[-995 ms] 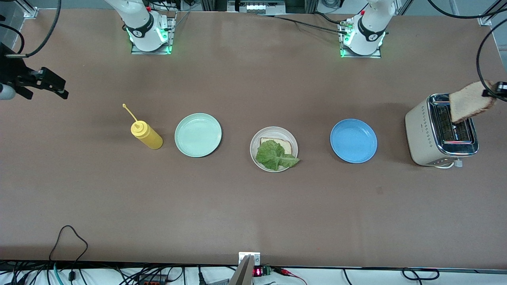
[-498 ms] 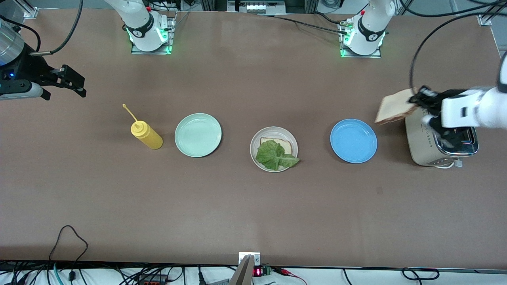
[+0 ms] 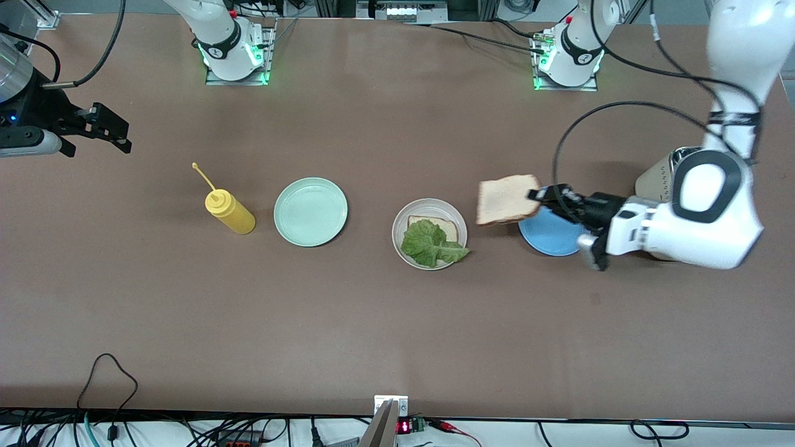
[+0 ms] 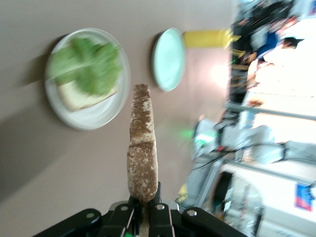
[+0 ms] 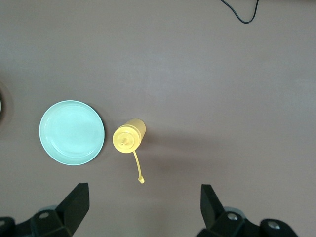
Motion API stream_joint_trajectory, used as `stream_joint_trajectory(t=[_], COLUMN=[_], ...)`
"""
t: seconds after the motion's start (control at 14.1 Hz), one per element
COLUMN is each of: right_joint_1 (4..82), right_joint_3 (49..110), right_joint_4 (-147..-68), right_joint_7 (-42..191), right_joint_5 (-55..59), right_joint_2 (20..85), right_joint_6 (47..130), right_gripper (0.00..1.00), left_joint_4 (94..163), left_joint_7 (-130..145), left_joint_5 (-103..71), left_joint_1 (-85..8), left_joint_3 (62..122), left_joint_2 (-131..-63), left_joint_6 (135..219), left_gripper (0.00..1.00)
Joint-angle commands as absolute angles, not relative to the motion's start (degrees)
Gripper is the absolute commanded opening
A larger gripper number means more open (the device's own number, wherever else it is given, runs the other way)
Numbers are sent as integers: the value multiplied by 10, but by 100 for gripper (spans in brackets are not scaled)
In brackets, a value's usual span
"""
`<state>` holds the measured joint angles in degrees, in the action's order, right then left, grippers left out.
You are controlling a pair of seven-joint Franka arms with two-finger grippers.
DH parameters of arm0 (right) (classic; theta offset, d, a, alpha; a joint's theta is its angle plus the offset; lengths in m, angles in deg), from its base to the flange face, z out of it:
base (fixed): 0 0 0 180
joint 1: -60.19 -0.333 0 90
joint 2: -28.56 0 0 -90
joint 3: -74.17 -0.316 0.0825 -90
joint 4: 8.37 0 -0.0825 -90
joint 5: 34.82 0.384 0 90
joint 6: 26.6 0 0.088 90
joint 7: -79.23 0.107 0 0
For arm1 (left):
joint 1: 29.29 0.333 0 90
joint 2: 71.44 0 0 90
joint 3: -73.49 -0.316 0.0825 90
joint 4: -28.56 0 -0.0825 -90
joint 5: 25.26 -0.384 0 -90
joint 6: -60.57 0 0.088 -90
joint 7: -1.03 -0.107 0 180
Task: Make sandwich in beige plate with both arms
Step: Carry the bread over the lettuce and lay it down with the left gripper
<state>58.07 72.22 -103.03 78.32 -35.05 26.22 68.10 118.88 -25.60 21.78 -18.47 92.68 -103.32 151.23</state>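
The beige plate (image 3: pixel 398 233) sits mid-table with one bread slice (image 3: pixel 442 226) on it and a ruffled green lettuce leaf (image 3: pixel 427 243) on top of that. My left gripper (image 3: pixel 538 195) is shut on the crust edge of a second bread slice (image 3: pixel 505 198), held in the air over the table between the blue plate and the beige plate. In the left wrist view this slice (image 4: pixel 142 143) shows edge-on in my left gripper (image 4: pixel 143 210), with the beige plate (image 4: pixel 94 114) and lettuce (image 4: pixel 86 64) ahead. My right gripper (image 3: pixel 126 138) waits open over the right arm's end of the table.
A blue plate (image 3: pixel 549 241) lies partly under the left hand. The toaster (image 3: pixel 657 174) is mostly hidden by the left arm. A mint-green plate (image 3: pixel 310 212) and a yellow squeeze bottle (image 3: pixel 230 212) lie toward the right arm's end, and both show in the right wrist view, plate (image 5: pixel 72 132) and bottle (image 5: pixel 129 136).
My left arm has carried the bread slice from above the toaster, over the blue plate, toward the beige plate. My right gripper has shifted a little inward.
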Motion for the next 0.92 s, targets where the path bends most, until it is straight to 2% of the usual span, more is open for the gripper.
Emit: stream_joint_trajectory(t=[0.0,0.21,0.57,0.85], right_joint_1=[584,587,588,588], right_joint_3=[722,722,722,722], right_joint_4=[-1029,-1029,-1029,-1029], right_joint_7=[784,781,782,783], right_joint_5=[-345,-345,-346,-347], right_joint_2=[257,257,257,257], right_joint_6=[672,672,663,663], right_gripper=[100,100,100,100], left_joint_4=[1193,1194,1193,1192], left_joint_7=[-273,-330,-463,-480], left_joint_5=[303,325,409,411], left_joint_1=[-218,-248,-263,-273], left_joint_3=[925,925,925,924], left_joint_2=[-1080,-1116,-1206,-1218], left_joint_6=[1557,1622,1638,1669], left_gripper=[1,1,1,1])
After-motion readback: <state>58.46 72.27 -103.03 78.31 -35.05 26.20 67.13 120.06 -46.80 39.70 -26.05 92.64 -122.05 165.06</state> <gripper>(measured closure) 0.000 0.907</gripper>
